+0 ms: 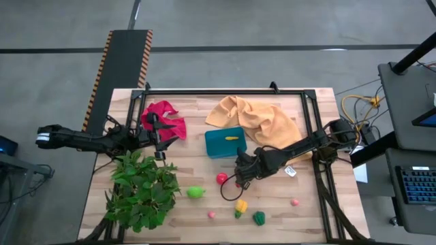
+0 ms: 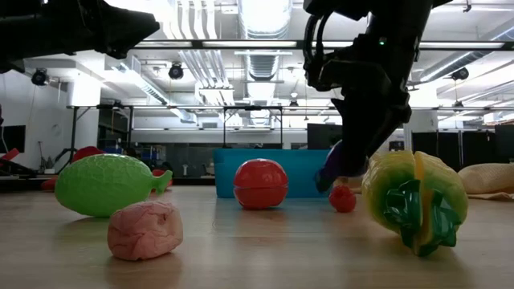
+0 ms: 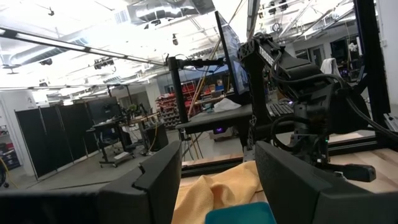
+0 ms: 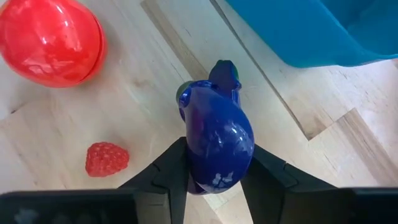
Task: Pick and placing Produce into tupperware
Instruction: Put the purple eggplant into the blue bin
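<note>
From above: teal tub [image 1: 225, 143] sits mid-table, a yellow piece inside it, mustard cloth [image 1: 255, 120] touching its far right corner, red cloth [image 1: 163, 117] well to its left. Right gripper [image 1: 243, 171] is just off the tub's near right corner, above bare wood; red ball [image 1: 221, 178] just beside it, light green fruit [image 1: 195, 192] further left beside the plant [image 1: 142, 190]. Yellow piece [image 1: 241, 205], dark green piece [image 1: 259, 218] and two pink bits sit toward the near edge, spaced apart with open wood between. Left gripper [image 1: 161, 131] waits over the red cloth, left of the tub. Low view: right gripper hangs above the tabletop with a purple piece [image 2: 339, 164] in it, clear of the wood, tub wall close behind; red ball, small red berry [image 2: 343, 198], green fruit and a pink lump [image 2: 145, 230] stand in front. Left wrist: fingers [image 3: 158, 177] spread apart, nothing between them, tub corner and mustard cloth ahead. Right wrist: fingers [image 4: 174, 171] clamp the purple piece on both sides, tub edge just beyond, berry and red ball near on open wood.
</note>
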